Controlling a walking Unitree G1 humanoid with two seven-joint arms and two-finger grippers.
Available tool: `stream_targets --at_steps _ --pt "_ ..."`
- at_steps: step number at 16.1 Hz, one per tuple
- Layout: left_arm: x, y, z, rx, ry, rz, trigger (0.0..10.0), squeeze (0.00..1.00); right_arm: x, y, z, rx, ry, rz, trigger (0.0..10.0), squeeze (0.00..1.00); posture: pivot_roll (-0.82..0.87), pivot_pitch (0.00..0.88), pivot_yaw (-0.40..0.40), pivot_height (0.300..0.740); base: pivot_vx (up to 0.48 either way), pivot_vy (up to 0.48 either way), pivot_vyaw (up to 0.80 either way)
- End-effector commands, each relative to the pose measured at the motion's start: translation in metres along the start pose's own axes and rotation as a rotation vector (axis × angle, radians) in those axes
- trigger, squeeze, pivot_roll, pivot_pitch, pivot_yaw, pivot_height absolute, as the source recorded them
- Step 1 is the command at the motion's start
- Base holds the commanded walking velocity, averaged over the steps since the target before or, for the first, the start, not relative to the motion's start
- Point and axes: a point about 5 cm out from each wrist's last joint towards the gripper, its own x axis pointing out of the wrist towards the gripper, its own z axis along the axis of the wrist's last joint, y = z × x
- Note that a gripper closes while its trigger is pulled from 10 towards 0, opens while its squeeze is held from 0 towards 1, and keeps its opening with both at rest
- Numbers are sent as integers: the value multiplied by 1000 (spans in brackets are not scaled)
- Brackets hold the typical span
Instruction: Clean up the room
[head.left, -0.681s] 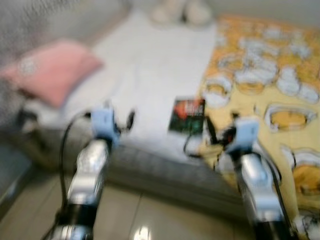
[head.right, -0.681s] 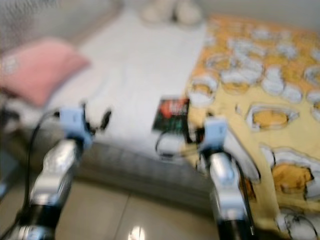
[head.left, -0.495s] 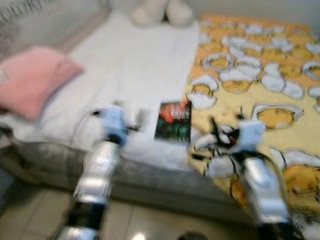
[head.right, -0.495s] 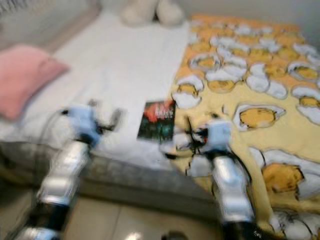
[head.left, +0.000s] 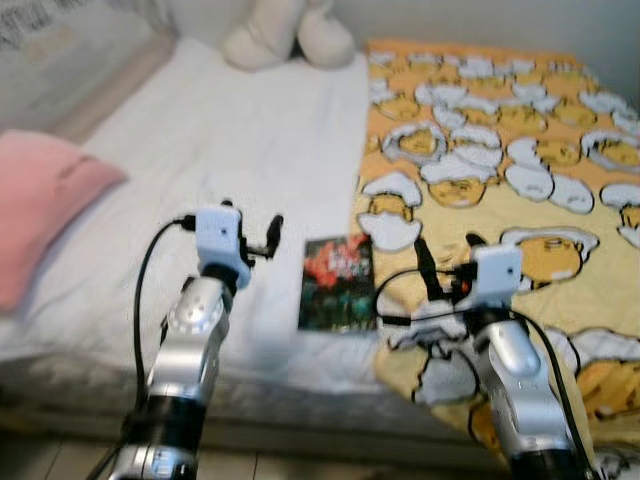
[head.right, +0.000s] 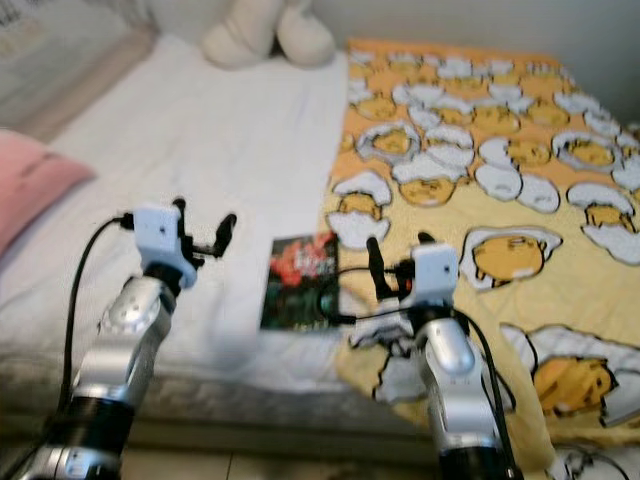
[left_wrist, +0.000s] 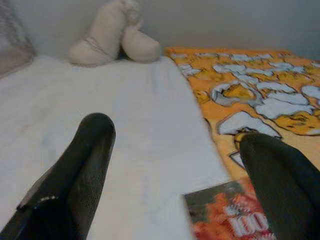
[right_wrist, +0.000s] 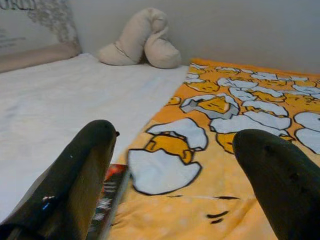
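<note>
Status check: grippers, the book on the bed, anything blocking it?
Left gripper and right gripper open, holding nothing. Book flat on white sheet, beside yellow blanket. Nothing on top of it.

This is looking like a bedroom in a home. A bed (head.left: 250, 140) with a white sheet is taking up most of the frame, and a yellow blanket (head.left: 500, 130) printed with cartoon eggs is lying across its right half. A pink pillow (head.left: 40, 215) is resting at the left edge, a cream plush toy (head.left: 285, 35) is sitting at the top centre against the wall, and a book (head.left: 338, 283) is lying near the middle.
</note>
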Motion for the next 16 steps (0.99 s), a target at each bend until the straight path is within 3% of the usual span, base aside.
stream_targets --at_steps 1,6,11,15,16 --pt "1 0 0 -7 5 -19 10000 0 0 -1 3 3 -3 -3 10000 0 -138 0 14 740 0 0 -631" --pt "9 6 0 52 31 11 10000 0 -5 -2 0 9 12 -20 10000 0 -148 0 20 740 0 0 -578" --pt "13 5 0 28 32 -20 10000 0 -11 -1 -3 4 23 -22 10000 0 -164 0 34 740 0 0 -602" --pt "12 11 -10 -28 80 11 10000 0 -13 -2 -1 -1 13 -20 10000 0 -166 0 33 736 0 480 0" --pt "18 6 -8 152 73 -61 10000 0 -12 -2 -1 -10 19 -15 10000 0 -165 0 32 736 0 480 0"
